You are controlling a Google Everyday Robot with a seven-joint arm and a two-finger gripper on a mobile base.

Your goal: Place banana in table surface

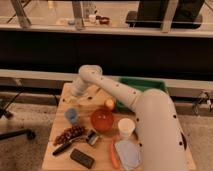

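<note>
At the table surface's point(59, 125) far left corner, gripper point(76, 94), open or closed impossible to tell.

Gripper point(78, 95) over table surface point(64, 102) far left, largely hidden behind arm point(112, 90)

Pale claw point(78, 96) over tan table surface point(64, 103), far left; blue cup point(71, 115), red bowl point(102, 120), green bin point(143, 85)

claw point(75, 101) hovers over table surface point(102, 152) just beyond blue cup point(71, 116)
</note>
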